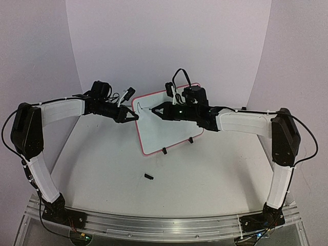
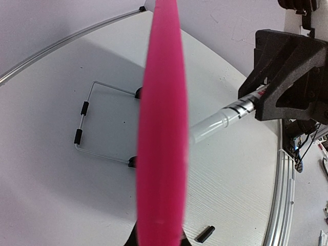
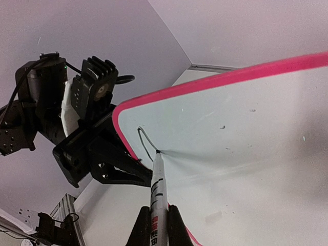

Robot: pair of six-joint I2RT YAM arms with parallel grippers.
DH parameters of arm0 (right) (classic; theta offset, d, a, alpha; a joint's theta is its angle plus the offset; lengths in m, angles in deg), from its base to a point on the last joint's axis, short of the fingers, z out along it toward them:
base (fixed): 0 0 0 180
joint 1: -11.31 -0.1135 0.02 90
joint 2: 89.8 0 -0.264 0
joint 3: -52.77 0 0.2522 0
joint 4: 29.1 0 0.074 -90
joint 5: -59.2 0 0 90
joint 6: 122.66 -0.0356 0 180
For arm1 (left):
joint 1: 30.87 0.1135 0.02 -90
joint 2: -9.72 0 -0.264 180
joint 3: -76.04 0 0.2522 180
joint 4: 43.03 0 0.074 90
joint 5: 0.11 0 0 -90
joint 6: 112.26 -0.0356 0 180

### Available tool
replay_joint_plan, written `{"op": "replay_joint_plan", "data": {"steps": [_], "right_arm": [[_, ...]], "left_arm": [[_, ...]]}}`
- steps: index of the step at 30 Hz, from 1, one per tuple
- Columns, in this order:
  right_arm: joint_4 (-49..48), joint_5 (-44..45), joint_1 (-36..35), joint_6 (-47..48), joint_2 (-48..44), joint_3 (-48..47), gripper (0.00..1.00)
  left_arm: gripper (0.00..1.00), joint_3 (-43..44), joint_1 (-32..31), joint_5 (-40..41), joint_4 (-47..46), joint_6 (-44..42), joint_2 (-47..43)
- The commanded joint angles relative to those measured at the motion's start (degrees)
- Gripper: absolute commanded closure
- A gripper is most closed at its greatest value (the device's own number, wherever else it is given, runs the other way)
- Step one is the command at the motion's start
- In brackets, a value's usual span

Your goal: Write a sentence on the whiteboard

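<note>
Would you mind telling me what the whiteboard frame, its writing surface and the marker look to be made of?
The whiteboard frame looks like smooth pink plastic: even colour, rounded edge. The writing surface seems a smooth white coated sheet; metal or laminate, I cannot tell. The marker appears plastic, white barrel with printed label.

I read left arm [image 1: 56, 111] risen from its base, elbow outboard, forearm reaching inward, left gripper [image 1: 134, 117] clamped on the whiteboard [image 1: 169, 130] edge, right arm [image 1: 246, 123] mirrored, right gripper [image 1: 159, 109] clamped on the marker pen [image 3: 157, 189], grippers facing, near, apart
</note>
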Motion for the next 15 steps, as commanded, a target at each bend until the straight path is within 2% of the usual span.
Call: {"op": "replay_joint_plan", "data": {"steps": [1,15], "right_arm": [[-0.3,2.6,0.3,-0.5,-3.0,1.7,1.0],[-0.1,3.1,0.3,-0.7,-3.2,0.5,1.0]], "left_arm": [[1.0,-0.1,-1.1,-1.4,4.7,-0.7,-0.8],[1.0,-0.1,-1.1,-1.4,4.7,-0.7,-0.9]]}}
